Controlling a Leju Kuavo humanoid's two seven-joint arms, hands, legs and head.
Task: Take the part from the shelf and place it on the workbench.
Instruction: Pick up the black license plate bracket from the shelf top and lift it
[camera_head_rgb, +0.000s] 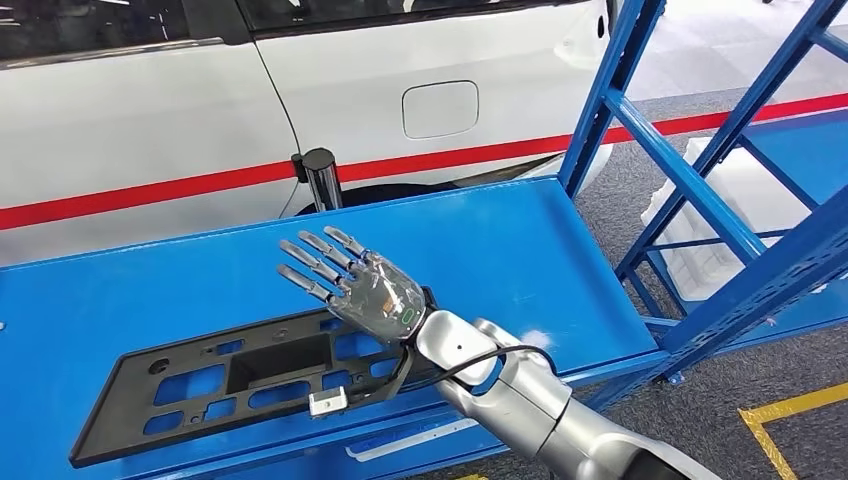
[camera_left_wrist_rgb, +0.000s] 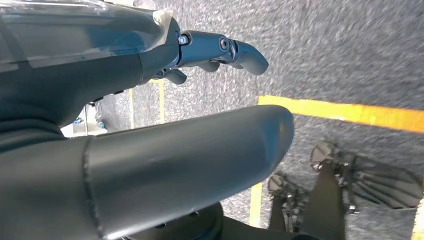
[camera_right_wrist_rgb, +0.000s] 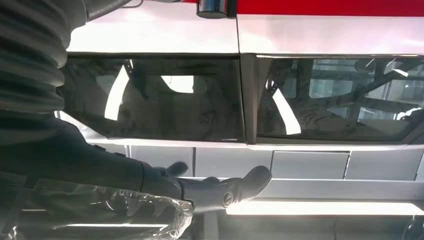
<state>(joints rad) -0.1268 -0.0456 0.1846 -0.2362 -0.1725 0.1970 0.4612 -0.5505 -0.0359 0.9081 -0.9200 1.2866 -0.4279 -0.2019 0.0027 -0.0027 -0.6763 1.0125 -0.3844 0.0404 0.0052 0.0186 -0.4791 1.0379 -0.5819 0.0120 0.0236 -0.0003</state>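
Observation:
The part is a flat black plastic frame (camera_head_rgb: 200, 385) with several cut-outs, lying on the blue shelf (camera_head_rgb: 520, 260) near its front edge. My right hand (camera_head_rgb: 355, 280) hovers just above the frame's right end with fingers spread and nothing in it. The same right hand (camera_right_wrist_rgb: 150, 200) appears in the right wrist view against the car's window. In the left wrist view my left hand (camera_left_wrist_rgb: 165, 100) hangs over the grey floor, its fingers (camera_left_wrist_rgb: 225, 50) curled and holding nothing.
A white car (camera_head_rgb: 300, 90) with a red barrier belt in front of it stands right behind the shelf. A black post (camera_head_rgb: 322, 178) rises at the shelf's far edge. Blue shelf uprights (camera_head_rgb: 700, 180) stand to the right. Yellow floor lines (camera_left_wrist_rgb: 350, 112) cross the grey floor.

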